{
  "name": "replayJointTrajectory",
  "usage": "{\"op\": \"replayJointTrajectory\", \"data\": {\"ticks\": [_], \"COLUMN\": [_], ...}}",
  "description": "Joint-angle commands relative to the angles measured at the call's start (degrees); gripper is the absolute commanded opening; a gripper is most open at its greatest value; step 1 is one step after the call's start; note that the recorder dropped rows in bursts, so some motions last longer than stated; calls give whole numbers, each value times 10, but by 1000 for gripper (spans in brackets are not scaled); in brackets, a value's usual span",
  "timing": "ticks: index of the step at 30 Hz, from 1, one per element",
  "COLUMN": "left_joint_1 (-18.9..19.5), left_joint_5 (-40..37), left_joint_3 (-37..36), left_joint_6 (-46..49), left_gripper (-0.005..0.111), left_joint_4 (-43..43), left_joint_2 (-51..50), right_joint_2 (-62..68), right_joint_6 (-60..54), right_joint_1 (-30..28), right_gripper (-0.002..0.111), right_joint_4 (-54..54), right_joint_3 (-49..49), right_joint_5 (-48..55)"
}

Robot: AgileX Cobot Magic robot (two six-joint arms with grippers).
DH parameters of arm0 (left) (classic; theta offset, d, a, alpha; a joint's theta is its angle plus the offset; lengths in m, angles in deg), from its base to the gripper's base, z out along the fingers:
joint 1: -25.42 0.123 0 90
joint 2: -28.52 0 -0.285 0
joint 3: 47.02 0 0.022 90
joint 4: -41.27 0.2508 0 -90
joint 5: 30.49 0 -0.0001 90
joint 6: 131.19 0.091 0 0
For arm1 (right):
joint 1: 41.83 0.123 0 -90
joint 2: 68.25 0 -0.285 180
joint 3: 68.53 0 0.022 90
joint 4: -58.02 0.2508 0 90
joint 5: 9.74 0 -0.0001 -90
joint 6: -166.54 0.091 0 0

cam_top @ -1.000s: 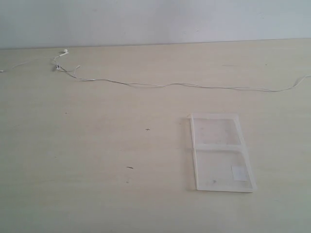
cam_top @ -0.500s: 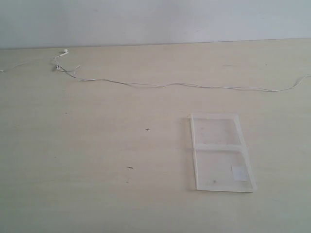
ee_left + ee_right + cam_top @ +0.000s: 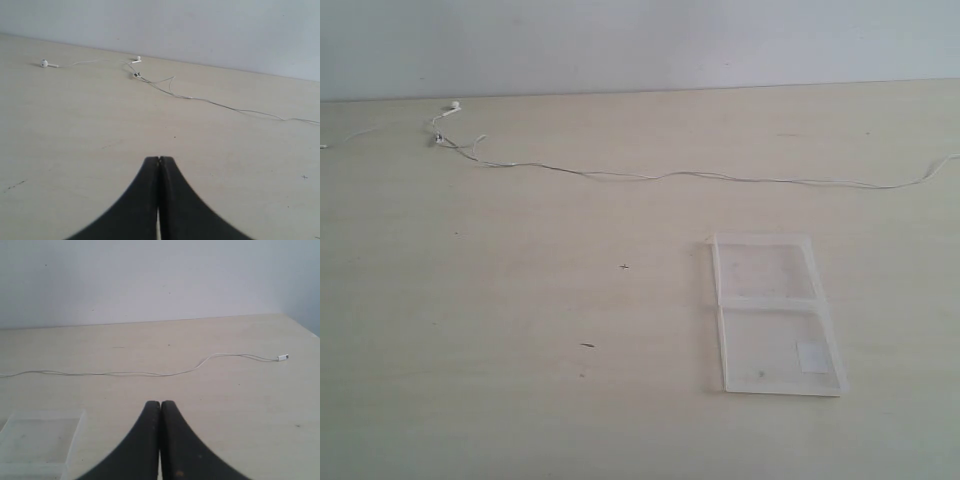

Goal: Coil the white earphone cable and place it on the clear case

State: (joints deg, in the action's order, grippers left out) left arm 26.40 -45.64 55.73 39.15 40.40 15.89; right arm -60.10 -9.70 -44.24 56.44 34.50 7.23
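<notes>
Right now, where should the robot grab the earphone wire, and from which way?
Probably at the plug, coming straight down from above with the right gripper, whose jaws are shut and would have to open first. The wire lies flat on the table, too thin to catch sideways; the plug is a thicker end with bare table around it.

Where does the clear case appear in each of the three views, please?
Exterior view: the clear case lies right of centre, below the white earphone cable.
Left wrist view: not in it; only the white earphone cable shows.
Right wrist view: the clear case is cut off at the frame edge beside the right claw, nearer than the white earphone cable.
Shared landmark: the white earphone cable.
</notes>
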Motion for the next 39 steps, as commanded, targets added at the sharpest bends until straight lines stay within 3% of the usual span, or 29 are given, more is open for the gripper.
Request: {"op": "replayJointTrajectory", "data": {"ticks": [1,33,39], "left_joint_1": [1,1,1], "left_joint_5": [0,0,0], "left_joint_3": [0,0,0], "left_joint_6": [0,0,0], "left_gripper": [0,0,0], "left_joint_4": [0,0,0], "left_joint_2": [3,3,3], "right_joint_2": [-4,-4,-4], "right_joint_6": [0,-14,-7], "right_joint_1": [-2,-2,-2], "right_gripper": [0,0,0], "right_joint_4": [0,5,31], "right_joint_3": [-2,-2,-2], "right_joint_5": [-4,-12,-133]}}
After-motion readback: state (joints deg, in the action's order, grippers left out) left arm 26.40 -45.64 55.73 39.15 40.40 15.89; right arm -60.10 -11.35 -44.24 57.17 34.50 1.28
